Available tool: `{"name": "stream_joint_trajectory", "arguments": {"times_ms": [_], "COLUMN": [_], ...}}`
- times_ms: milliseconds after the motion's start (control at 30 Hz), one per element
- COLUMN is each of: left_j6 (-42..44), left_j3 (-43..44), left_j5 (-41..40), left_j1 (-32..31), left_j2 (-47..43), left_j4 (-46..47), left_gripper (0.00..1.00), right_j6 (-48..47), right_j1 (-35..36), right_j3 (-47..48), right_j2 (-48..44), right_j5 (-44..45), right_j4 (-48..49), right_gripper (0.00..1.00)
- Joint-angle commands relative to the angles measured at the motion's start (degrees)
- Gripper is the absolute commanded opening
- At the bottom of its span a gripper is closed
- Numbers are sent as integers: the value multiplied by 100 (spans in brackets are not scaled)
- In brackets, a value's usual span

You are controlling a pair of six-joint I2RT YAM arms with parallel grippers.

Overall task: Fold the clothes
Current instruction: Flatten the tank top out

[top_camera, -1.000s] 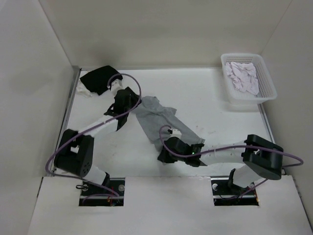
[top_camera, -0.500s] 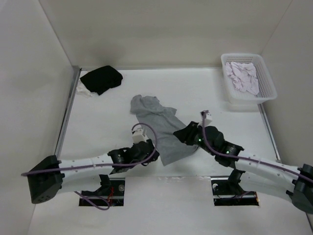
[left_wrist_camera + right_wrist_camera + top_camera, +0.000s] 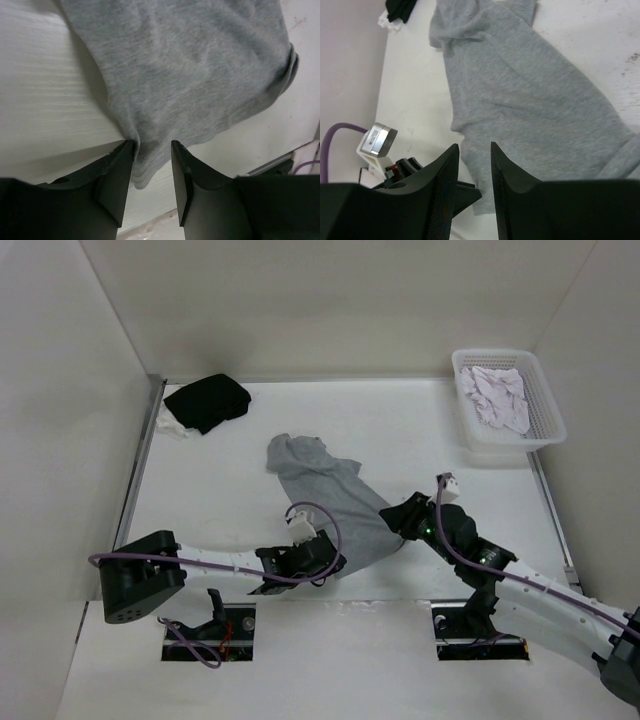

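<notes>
The clothes, a grey T-shirt (image 3: pixel 325 490), lie rumpled on the white table, running diagonally from the middle toward the near edge. My left gripper (image 3: pixel 335 562) is at its near corner. In the left wrist view the gripper (image 3: pixel 152 146) is open with that corner of the shirt (image 3: pixel 190 65) hanging between the fingers; the left finger (image 3: pixel 120 165) touches the fabric. My right gripper (image 3: pixel 400 523) hovers at the shirt's near right edge. The right wrist view shows it (image 3: pixel 474 147) open, over the flat grey cloth (image 3: pixel 530 95), with nothing between the fingers.
A black garment (image 3: pixel 207 402) lies at the far left corner on something white (image 3: pixel 170 427). A white basket (image 3: pixel 550 405) holding a pale cloth (image 3: pixel 495 395) stands at the far right. Walls close in on three sides. The left gripper works right at the table's near edge.
The left arm swung from the shirt's far left end down to its near corner. The right gripper opened and moved from the near middle to the shirt's right edge.
</notes>
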Motion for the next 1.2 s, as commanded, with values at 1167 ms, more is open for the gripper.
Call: {"name": "stream_joint_trajectory", "arguments": {"times_ms": [1167], "left_j6": [2703], "left_j3": [2448], "left_j5": [-92], "left_j1": [2885], "left_j2": [-3701], "left_j4": [-1698], "left_gripper": [3], "right_j6": [-165], "right_j1": [-386], "right_j3": [65], "right_j2": [661], "right_j5": [15], "right_j4": [163], "right_gripper": [52]}}
